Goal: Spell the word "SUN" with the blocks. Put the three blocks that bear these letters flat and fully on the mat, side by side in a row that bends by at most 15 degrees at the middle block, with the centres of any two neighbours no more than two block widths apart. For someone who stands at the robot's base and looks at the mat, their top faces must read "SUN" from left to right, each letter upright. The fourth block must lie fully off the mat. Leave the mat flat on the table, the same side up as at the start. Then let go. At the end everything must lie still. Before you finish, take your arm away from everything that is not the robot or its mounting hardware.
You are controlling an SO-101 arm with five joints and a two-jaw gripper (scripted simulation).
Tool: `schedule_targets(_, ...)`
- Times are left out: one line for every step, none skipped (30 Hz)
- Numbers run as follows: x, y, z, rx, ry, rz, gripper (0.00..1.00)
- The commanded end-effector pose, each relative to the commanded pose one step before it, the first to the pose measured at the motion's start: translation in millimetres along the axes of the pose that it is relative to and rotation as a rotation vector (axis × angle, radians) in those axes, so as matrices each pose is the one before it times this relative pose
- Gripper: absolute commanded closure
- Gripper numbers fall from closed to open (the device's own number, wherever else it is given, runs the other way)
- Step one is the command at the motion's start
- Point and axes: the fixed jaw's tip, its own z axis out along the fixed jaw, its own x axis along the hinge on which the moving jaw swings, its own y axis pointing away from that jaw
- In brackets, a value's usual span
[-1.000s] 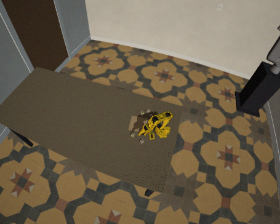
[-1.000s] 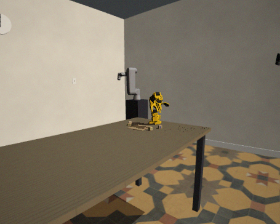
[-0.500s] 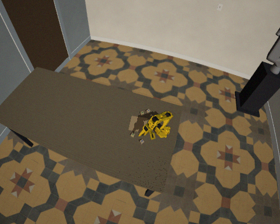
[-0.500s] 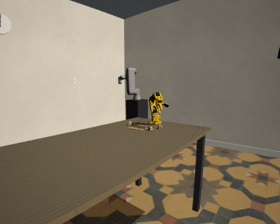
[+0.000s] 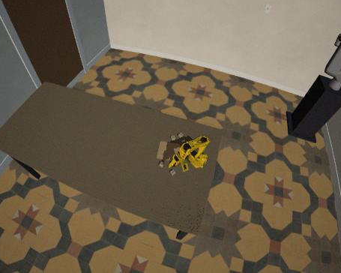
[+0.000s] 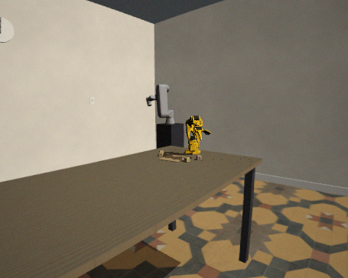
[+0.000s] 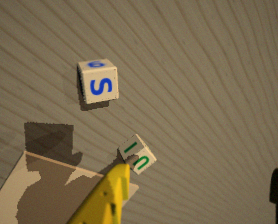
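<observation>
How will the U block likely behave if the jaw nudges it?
The U block has flat faces and straight edges, so it would probably slide or pivot rather than roll. It looks stiff, so squeezing it shouldn't deform it. It lies close by the mat, so a push that way might catch on the mat's edge and tip it.

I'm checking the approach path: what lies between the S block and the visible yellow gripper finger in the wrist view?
In the wrist view, bare tabletop and part of the U block separate the S block from the fingertip.
</observation>
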Motion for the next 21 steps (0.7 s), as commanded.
schedule_targets(0.63,-1.34,6.336,-0.04015,0.00214,0.00005,0.68)
schedule_targets(0.08,2.05,3.930,-0.03058,0.00125,0.00000,0.68)
schedule_targets(0.09,2.09,4.001,-0.03113,0.00127,0.00000,0.68)
schedule_targets(0.00,0.00,0.000,0.00000,0.00000,0.00000,0.68)
schedule_targets(0.00,0.00,0.000,0.00000,0.00000,0.00000,0.68)
schedule_targets(0.09,2.09,4.001,-0.03113,0.00127,0.00000,0.68)
schedule_targets(0.08,2.05,3.930,-0.03058,0.00125,0.00000,0.68)
schedule_targets(0.08,1.97,3.792,-0.02949,0.00121,0.00000,0.68)
schedule_targets(0.08,1.86,3.588,-0.02790,0.00114,0.00000,0.68)
schedule_targets(0.07,1.72,3.325,-0.02584,0.00106,0.00000,0.68)
schedule_targets(0.06,1.55,3.011,-0.02338,0.00096,0.00000,0.68)
schedule_targets(0.06,1.37,2.653,-0.02059,0.00084,0.00000,0.68)
schedule_targets(0.05,1.16,2.264,-0.01756,0.00072,0.00000,0.68)
schedule_targets(0.04,0.95,1.857,-0.01439,0.00059,0.00000,0.68)
schedule_targets(0.03,0.74,1.447,-0.01120,0.00046,0.00000,0.68)
schedule_targets(0.02,0.53,1.051,-0.00813,0.00033,0.00000,0.68)
schedule_targets(0.01,0.35,0.689,-0.00532,0.00022,0.00000,0.68)
schedule_targets(0.01,0.19,0.381,-0.00294,0.00012,0.00000,0.68)
schedule_targets(0.00,0.08,0.150,-0.00116,0.00005,0.00000,0.68)
schedule_targets(0.00,0.01,0.023,-0.00018,0.00001,0.00000,0.68)
schedule_targets(0.00,0.00,0.000,0.00000,0.00000,0.00000,0.68)
